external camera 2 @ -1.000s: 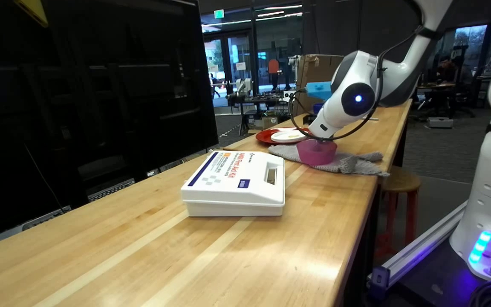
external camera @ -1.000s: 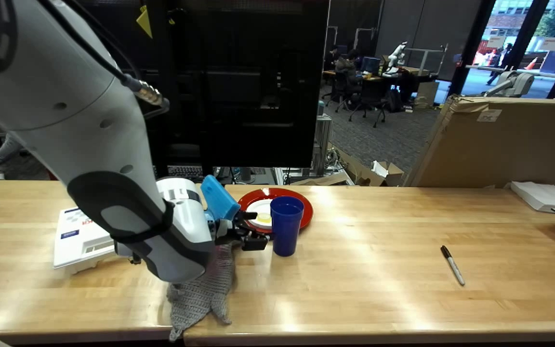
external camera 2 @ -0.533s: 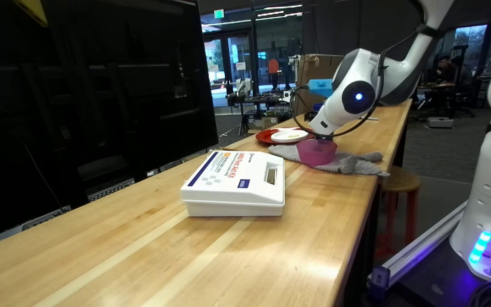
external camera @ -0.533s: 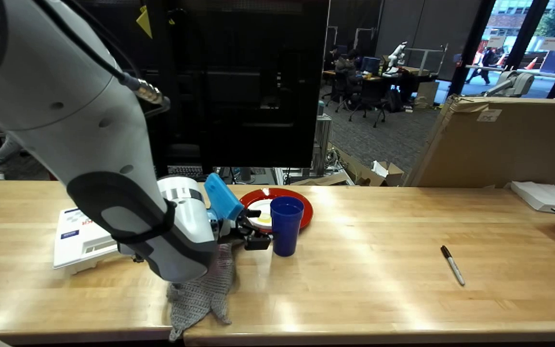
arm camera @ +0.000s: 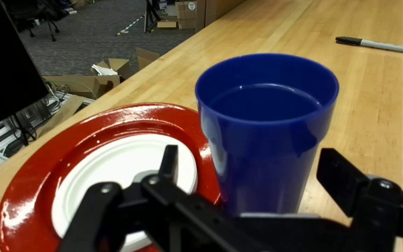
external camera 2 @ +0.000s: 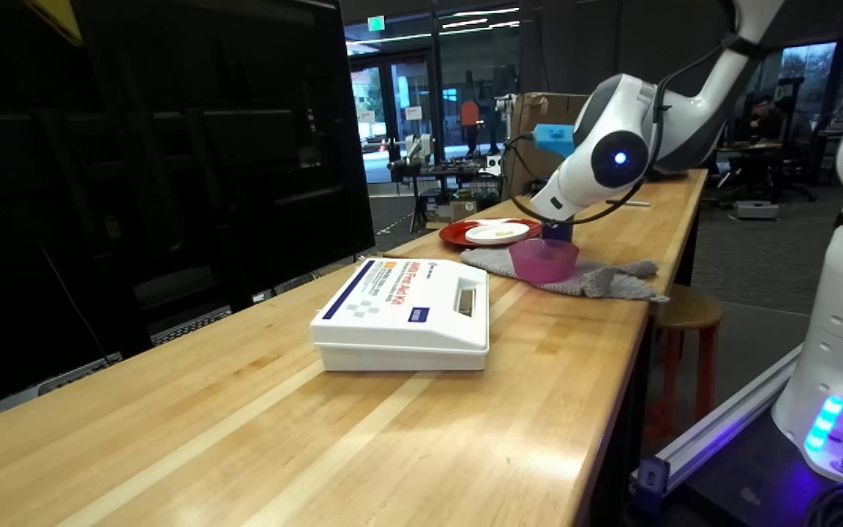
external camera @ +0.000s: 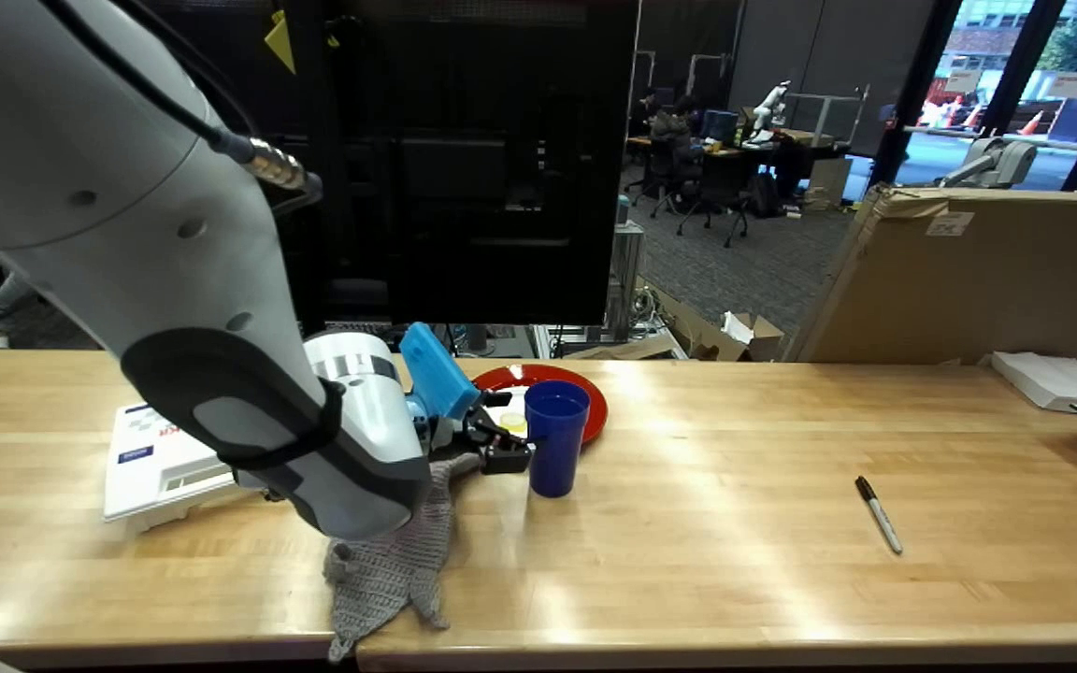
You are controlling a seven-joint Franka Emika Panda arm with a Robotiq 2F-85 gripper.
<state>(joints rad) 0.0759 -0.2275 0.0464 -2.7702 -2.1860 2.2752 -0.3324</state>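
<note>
Wooden table [external camera: 735, 561], glossy. I had the jaws wide, nothing held; blue cup [arm camera: 264, 157] stood upright just ahead, framed between them in wrist view, red plate [arm camera: 39, 175] beside it.

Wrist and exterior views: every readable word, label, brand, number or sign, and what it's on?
"ANSI First Aid Kit" ("ANSI" slightly blurred): red print on the white case.
Too small or blurred: the case's other print, print on the marker, carton label, window signs, green overhead sign, box logo.
</note>
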